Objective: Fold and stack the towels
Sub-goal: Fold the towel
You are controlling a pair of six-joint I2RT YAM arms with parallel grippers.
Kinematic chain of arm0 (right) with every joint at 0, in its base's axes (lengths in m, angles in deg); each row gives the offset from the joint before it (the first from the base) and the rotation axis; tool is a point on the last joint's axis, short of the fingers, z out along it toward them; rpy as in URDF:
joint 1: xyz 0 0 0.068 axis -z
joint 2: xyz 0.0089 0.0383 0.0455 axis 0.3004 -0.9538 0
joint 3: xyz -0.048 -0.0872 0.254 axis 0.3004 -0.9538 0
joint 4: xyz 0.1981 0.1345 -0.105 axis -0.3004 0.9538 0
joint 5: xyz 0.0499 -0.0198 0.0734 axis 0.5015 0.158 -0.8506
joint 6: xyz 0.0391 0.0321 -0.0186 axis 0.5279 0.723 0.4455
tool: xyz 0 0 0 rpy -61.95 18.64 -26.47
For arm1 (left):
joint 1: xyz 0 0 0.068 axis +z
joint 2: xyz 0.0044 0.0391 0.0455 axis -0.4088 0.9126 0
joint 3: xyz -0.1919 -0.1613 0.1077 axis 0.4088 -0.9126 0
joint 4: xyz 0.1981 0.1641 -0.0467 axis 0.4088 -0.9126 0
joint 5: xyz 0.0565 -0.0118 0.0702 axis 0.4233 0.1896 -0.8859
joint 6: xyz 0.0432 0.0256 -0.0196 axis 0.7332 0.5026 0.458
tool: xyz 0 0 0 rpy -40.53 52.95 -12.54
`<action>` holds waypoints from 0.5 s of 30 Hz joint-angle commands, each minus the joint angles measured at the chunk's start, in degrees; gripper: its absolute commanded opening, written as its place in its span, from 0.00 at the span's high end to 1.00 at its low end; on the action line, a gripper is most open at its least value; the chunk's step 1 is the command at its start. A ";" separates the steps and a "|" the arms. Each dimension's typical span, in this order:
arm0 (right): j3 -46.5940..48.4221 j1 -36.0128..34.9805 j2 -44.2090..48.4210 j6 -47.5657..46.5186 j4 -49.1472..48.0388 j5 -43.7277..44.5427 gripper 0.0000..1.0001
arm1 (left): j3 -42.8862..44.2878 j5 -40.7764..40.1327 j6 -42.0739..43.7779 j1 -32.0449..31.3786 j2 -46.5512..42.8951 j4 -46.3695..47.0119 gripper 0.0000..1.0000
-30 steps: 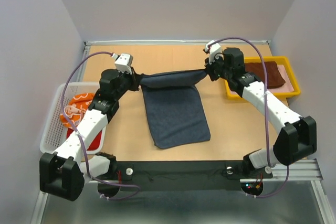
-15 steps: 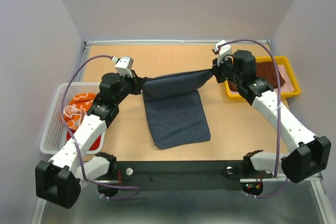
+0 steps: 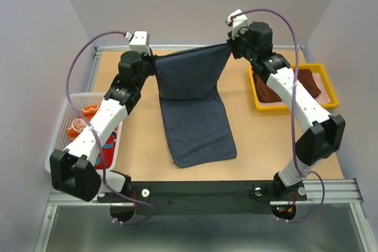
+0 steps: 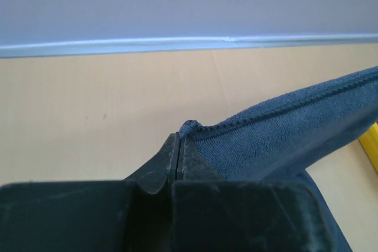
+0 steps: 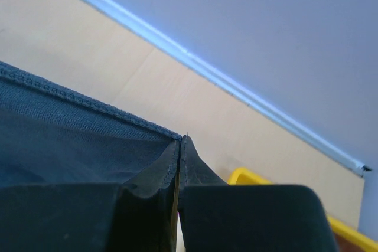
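I count five towels. The dark navy towel (image 3: 195, 113) is the one in hand. Its near half lies flat on the table (image 3: 266, 140), roughly centred between the arms, and its far half is lifted up off the table and stretched in a sheet between my two pincers.

The left pincer (image 3: 155, 63) is clamped on the far-left corner. In the left wrist view the left pincer's (image 4: 179, 146) jaws are pressed together with the hemmed corner of the navy towel (image 4: 283, 134) pinched at their tips. The right pincer (image 3: 230, 45) holds the far-right corner. From its own camera, the right pincer's (image 5: 180, 143) jaws meet on the hemmed edge of the navy towel (image 5: 65, 140), which runs off to the left.

The second towel, reddish-brown (image 3: 270, 92), lies over a pink one in the one yellow tray (image 3: 328, 95) at the right side of the table, partly hidden under the right arm.

The other two sit in the single white mesh basket (image 3: 62, 140) at the left edge. The orange towel (image 3: 82, 123) with a white pattern is toward the far end. A red towel (image 3: 106, 150) lies nearer me, mostly covered by the left arm.
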 commanded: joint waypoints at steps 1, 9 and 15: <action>9.05 0.64 -6.25 -5.24 -6.37 8.05 1.00 | 6.75 -10.18 3.53 1.48 3.85 4.10 1.00; 20.83 0.64 -18.31 -9.99 -13.93 12.09 1.00 | 16.06 -12.83 4.33 4.82 14.13 6.66 1.00; 24.89 0.64 -23.33 -12.01 -15.43 12.80 0.99 | 19.42 -10.02 6.08 5.53 18.19 6.74 1.00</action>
